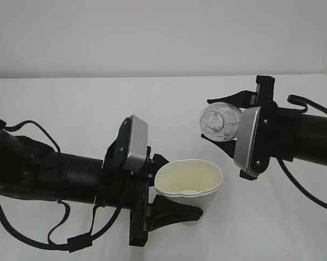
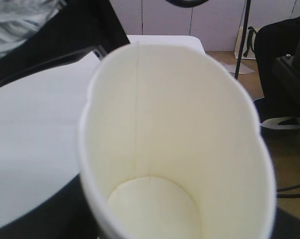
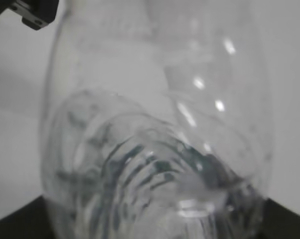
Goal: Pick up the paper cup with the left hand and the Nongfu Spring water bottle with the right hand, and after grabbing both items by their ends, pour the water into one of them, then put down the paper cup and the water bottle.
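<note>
A: The right hand [image 1: 249, 126] is holding the Nongfu Spring water bottle [image 1: 222, 122] tipped above the worktop [image 1: 98, 103], jaws clamping its body.

B: Likely light, slick plastic. Lower left, the left hand [image 1: 162, 187] is gripping the paper cup [image 1: 189, 185] near its base; the rim is denting, so the cup looks soft.
</note>
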You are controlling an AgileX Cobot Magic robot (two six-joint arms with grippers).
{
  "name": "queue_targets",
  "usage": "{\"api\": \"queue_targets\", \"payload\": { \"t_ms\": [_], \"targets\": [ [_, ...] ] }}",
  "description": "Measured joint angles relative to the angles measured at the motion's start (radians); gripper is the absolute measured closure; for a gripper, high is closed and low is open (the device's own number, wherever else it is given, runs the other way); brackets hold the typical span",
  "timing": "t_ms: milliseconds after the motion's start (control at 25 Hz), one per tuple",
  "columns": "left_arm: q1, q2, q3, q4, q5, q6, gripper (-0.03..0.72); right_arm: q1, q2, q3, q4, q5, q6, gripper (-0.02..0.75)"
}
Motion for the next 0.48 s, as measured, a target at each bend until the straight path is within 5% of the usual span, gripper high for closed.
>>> {"api": "queue_targets", "payload": {
  "t_ms": [480],
  "targets": [
    [0.0,0.0,0.0,0.048,-0.049,0.0,0.269,0.0,0.0,0.0,0.0,-0.029,-0.083,0.274]
  ]
}}
